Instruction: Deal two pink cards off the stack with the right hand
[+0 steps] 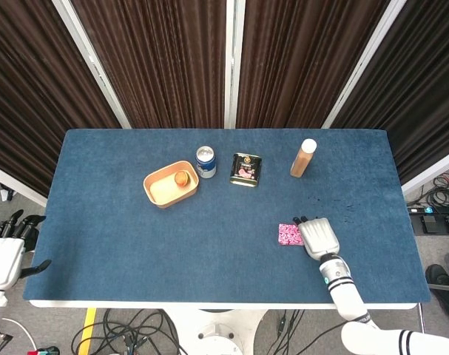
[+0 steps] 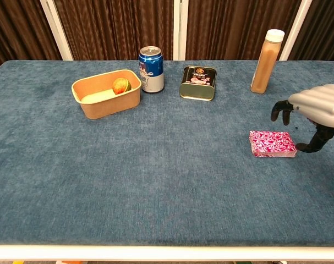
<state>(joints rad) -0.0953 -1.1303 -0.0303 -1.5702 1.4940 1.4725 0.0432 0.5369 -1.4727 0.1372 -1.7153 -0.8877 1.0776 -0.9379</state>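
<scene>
A squared-up stack of pink patterned cards [image 2: 272,143] lies flat on the blue cloth, right of centre.

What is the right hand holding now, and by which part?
Nothing. The right hand hovers open above the pink card stack, its fingers not closed on it.

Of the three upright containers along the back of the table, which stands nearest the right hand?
The tall brown bottle with the white cap; the blue can and dark tin stand further from the right hand.

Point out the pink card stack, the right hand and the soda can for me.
pink card stack [image 2: 272,143], chest view, middle of the top card.
right hand [image 2: 316,104], chest view, back of the hand.
soda can [image 2: 151,69], chest view, blue side wall.
</scene>
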